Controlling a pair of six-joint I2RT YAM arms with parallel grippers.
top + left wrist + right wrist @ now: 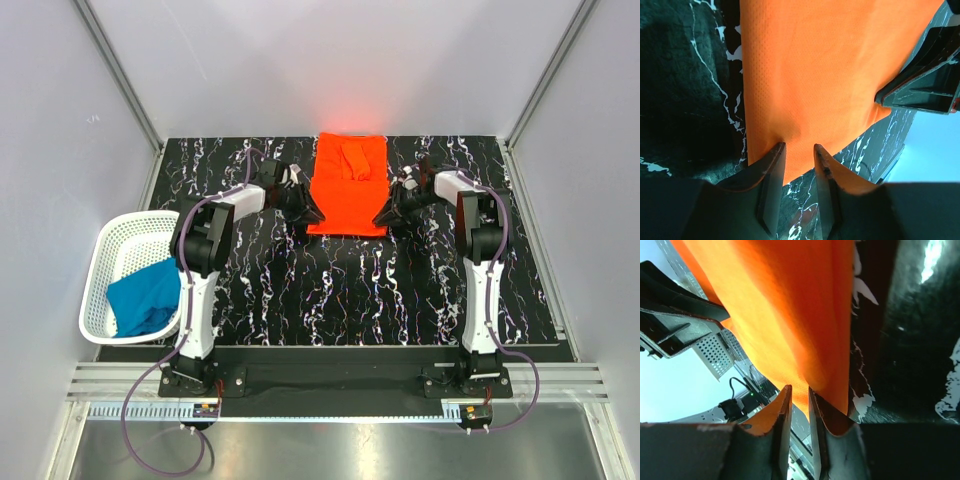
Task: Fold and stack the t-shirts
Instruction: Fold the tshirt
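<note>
Orange-red t-shirt (346,195), fine-knit rectangle, corners at open L fingers (770,170) & R fingers (781,410).

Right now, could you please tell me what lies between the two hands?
The orange-red t-shirt: in the top view its near edge spans from the left hand to the right hand, each open at a corner.

A spread t-shirt (347,190) lay on the tabletop (300,290) at the upper centre of the frame. The left hand (306,212) sat at its lower-left corner and the right hand (388,216) at its lower-right, each open at the hem. At the frame's left, a basket (105,250) held the other t-shirt (145,297).
</note>
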